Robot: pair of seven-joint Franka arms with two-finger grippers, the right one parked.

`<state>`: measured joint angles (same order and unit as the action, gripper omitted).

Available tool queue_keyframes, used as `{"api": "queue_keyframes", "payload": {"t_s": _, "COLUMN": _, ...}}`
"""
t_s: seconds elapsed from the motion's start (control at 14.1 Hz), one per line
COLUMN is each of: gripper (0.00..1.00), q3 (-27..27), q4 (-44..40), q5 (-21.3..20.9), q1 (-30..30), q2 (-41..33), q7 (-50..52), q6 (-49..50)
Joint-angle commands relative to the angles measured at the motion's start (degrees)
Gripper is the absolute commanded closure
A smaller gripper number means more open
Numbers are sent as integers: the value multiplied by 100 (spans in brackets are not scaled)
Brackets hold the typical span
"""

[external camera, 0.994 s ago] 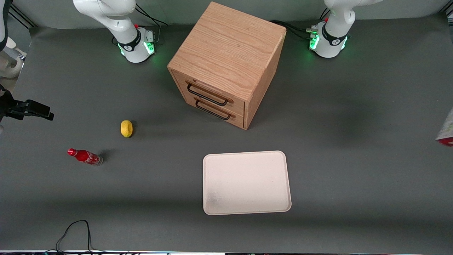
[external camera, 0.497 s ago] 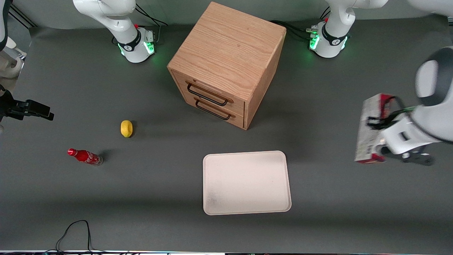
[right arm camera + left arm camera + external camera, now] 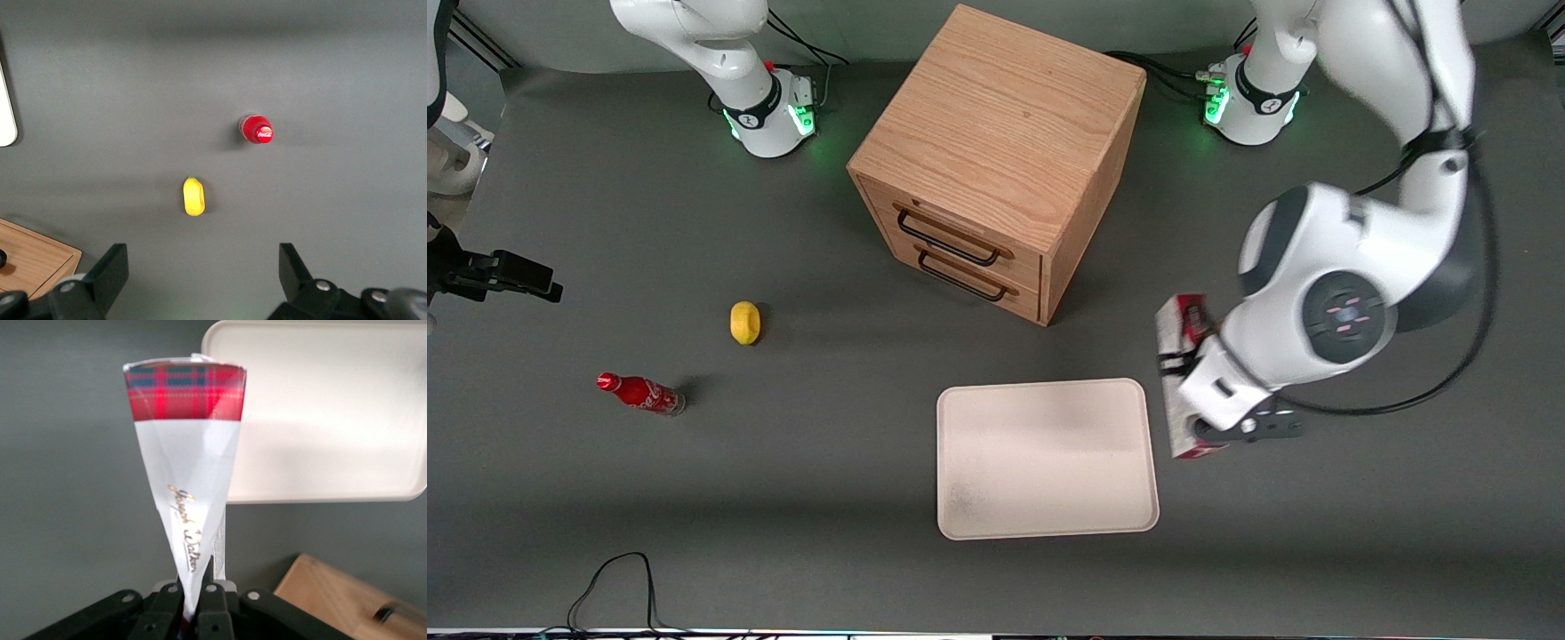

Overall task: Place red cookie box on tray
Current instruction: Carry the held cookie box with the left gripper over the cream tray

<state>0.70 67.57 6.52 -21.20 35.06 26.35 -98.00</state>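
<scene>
Carrying is the step you are in: the box is up off the table and not yet over the tray. Going by size, the cabinet (image 3: pixel 996 160) is standing farther from the front camera than the tray (image 3: pixel 1047 498), its two drawers facing the camera, and it is playing no part here. The tray is lying flat and bare, nothing on it. Your gripper (image 3: pixel 1202 391) is hanging just beside the tray's short edge toward the working arm's end, clamping the box (image 3: pixel 1178 342) by its middle, so the carton is riding lengthwise, roughly parallel to that edge. In the wrist view the box (image 3: pixel 187 487) is sticking out from the closed fingers with the tray (image 3: pixel 333 420) showing past its tartan end. For your next move, I judge you are needing a short sideways carry until the carton is hanging over the tray's middle, then a lowering and a release.
</scene>
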Motion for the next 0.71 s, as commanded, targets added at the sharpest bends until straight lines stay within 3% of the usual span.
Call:
{"api": "queue_keyframes", "payload": {"t_s": 0.0, "gripper": 100, "q3": 114, "q4": -288, "q5": 95, "q1": 19, "q2": 614, "q7": 659, "q6": -534}}
{"api": "queue_keyframes", "payload": {"t_s": 0.64, "gripper": 100, "q3": 105, "q4": -270, "q5": 16, "q1": 19, "q2": 1529, "q7": 20, "q6": -1748}}
